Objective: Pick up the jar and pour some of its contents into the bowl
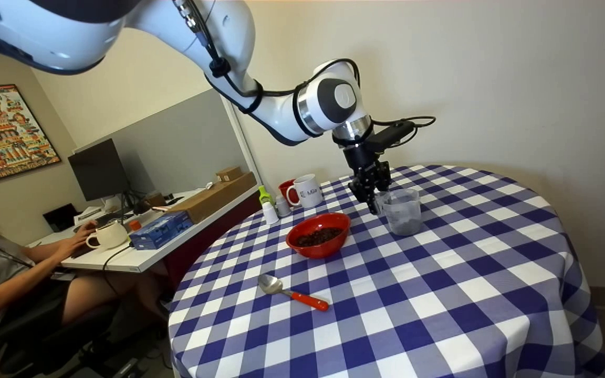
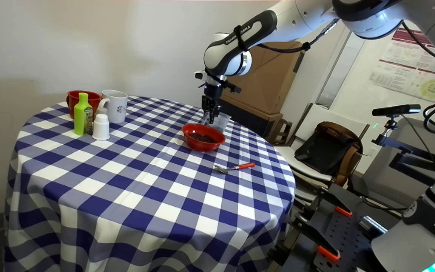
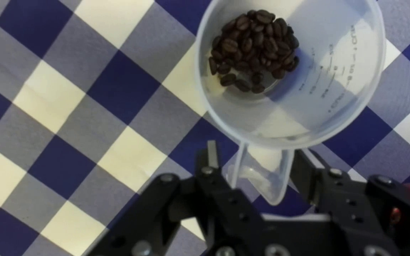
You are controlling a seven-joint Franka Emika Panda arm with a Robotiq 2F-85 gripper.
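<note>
Measuring cup [image 3: 297,106] upright, claw [image 3: 258,156] loose about its handle [image 3: 269,177]

Right of centre in an exterior view, the cup stands on the table [image 1: 465,315] near the red bowl [image 1: 329,250], presumably to keep the pour short. The claw's fingers [image 3: 212,156] stand part-way apart astride the handle, with a gap beside the left one in the wrist view, so nothing seems gripped; with dark contents [image 1: 319,236] already in the bowl (too small to name), this is likely the letting-go step. The handle points to that frame's bottom, leaving the rim [image 3: 276,144] free. The cup is cloudy clear plastic with printed measuring marks [image 3: 349,74], coffee beans [image 3: 255,49] heaped toward the upper left inside.
</note>
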